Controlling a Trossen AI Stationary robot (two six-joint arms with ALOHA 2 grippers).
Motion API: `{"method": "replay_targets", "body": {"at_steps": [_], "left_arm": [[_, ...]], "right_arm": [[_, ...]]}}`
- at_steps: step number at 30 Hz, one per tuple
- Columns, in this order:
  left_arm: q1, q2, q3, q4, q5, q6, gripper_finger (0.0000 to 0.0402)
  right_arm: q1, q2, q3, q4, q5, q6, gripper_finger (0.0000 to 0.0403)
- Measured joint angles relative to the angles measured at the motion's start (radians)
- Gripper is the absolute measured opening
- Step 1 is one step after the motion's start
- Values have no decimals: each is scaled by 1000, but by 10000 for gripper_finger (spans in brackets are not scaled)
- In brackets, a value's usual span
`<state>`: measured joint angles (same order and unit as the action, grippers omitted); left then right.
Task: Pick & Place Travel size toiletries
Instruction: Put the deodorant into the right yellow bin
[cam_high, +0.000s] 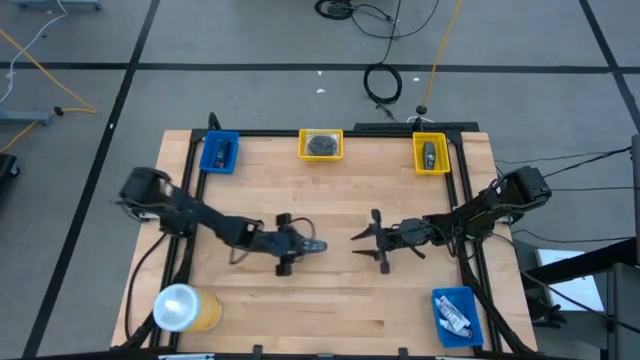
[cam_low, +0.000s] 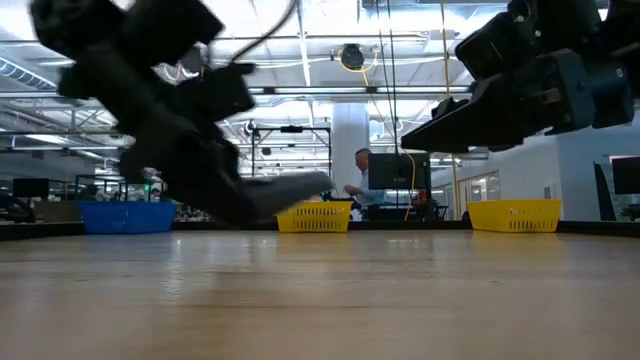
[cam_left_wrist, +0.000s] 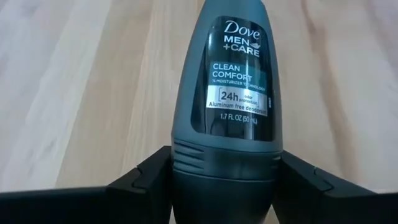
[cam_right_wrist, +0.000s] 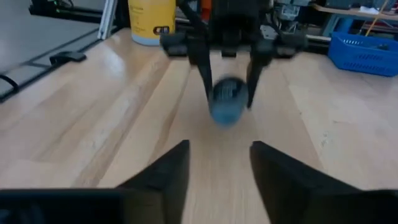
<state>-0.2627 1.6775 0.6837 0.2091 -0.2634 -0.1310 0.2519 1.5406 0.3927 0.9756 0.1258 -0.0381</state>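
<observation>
My left gripper (cam_left_wrist: 224, 180) clamps a Dove roll-on deodorant (cam_left_wrist: 231, 93) near its cap: rigid, smooth, likely slippery. Right gripper (cam_right_wrist: 219, 163) faces it, fingers apart.

deodorant (cam_left_wrist: 227, 99): glossy grey plastic (printed label) | table (cam_high: 330, 300): smooth pale wood

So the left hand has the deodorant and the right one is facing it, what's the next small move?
Probably ease the left hand toward the right hand for a handover. The left hand is shut on the Dove roll-on deodorant, held above the wooden table at mid-table, and the right hand is open, pointed straight at it with a gap between them.
</observation>
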Motion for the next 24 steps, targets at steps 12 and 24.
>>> {"method": "replay_targets", "body": {"at_steps": [12,24], "left_arm": [[95,279,320,-3,9,77,215],[111,313,407,-1,102,96,195]], "right_arm": [[11,17,8,-72,84,-55,288],[11,202,40,32,110,-166,273]]}}
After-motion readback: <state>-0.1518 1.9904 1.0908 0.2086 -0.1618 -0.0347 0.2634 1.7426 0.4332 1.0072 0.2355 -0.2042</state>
